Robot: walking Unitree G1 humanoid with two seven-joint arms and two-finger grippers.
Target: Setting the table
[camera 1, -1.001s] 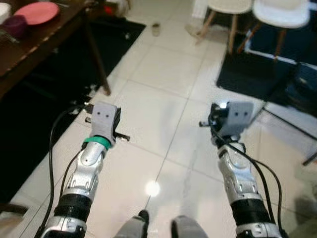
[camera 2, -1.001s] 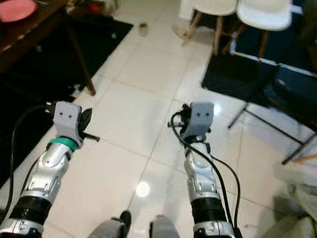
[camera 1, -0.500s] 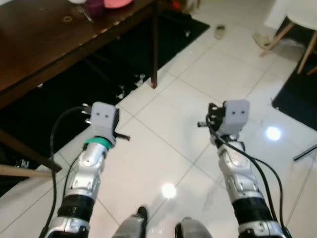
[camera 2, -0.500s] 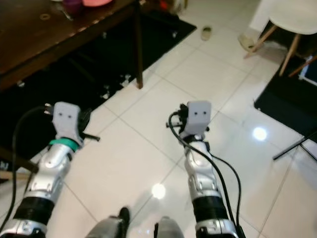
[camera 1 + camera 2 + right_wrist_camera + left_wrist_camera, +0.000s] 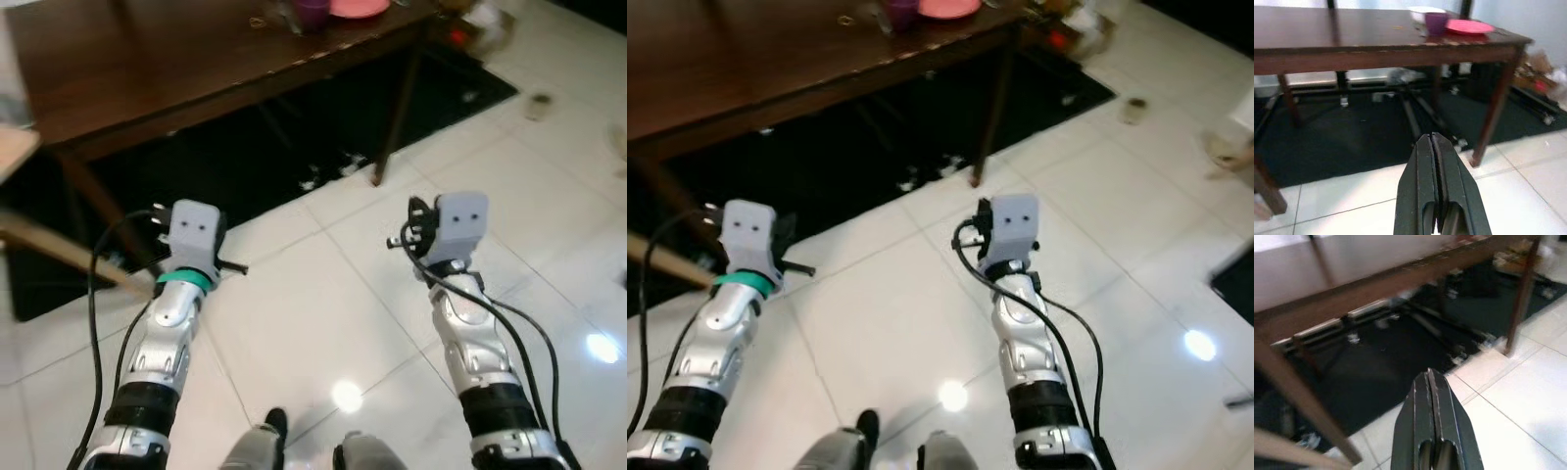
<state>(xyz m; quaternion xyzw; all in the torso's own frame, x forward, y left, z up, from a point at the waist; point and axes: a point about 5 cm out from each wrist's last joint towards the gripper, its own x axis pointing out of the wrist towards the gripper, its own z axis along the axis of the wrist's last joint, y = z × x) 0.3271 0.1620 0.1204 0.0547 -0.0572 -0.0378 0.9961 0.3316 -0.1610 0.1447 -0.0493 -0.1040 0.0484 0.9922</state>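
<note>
Standing on white floor tiles (image 5: 323,323) before a dark wooden desk (image 5: 1352,36), the robot holds both arms forward over the floor, the left hand (image 5: 1432,423) and the right hand (image 5: 1437,188) each with fingers pressed together and holding nothing. Near the desk's far right corner sit a pink plate (image 5: 1469,26), a purple cup (image 5: 1436,22) just beside it and a white bowl (image 5: 1426,11) behind the cup. No writing or label can be read anywhere; a black rug (image 5: 1352,142) lies under the desk.
</note>
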